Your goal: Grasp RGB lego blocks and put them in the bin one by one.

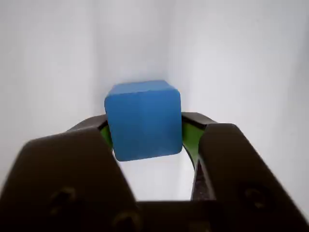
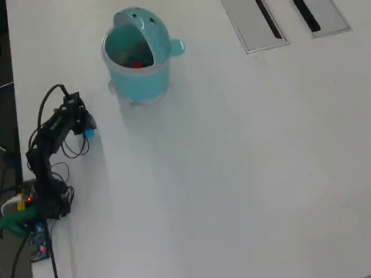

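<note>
white table [image 2: 243,174], blue block [image 1: 143,120] within hand [image 1: 145,130]

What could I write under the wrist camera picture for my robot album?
The gripper pinches the blue block between its green-padded jaws, above the white table.

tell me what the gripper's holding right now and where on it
The gripper holds the blue block, clamped by its two opposite side faces, low on the cube, between the green-padded jaws.
</note>
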Controlling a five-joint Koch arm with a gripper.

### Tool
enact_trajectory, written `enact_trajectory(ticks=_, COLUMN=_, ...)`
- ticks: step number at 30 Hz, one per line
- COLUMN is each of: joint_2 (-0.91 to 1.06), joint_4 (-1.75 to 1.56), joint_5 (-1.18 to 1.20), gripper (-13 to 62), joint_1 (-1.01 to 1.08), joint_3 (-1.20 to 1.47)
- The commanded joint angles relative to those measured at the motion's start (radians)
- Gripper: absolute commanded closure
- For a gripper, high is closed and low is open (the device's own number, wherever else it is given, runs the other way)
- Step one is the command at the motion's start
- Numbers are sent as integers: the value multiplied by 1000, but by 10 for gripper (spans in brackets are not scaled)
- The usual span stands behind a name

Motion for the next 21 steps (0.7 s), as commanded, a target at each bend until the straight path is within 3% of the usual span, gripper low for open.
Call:
enact_trajectory(ticks=1, joint_2=75, joint_4=-41, joint_5=-6, gripper=364, joint_1=2, joint_3=-94)
enact_trajectory(ticks=11, joint_2=135, joint_4=-49, joint_5=41, gripper=368, joint_1=-20, joint_3=-272)
enact_trajectory(ticks=14, joint_2=158, joint_4=-166, joint_5=235, gripper=368, joint_1=-52, joint_3=-288)
enact_trajectory(ticks=21, joint_2=150, joint_4=-282, joint_5=367, gripper=369, joint_1=-29, joint_3=-459)
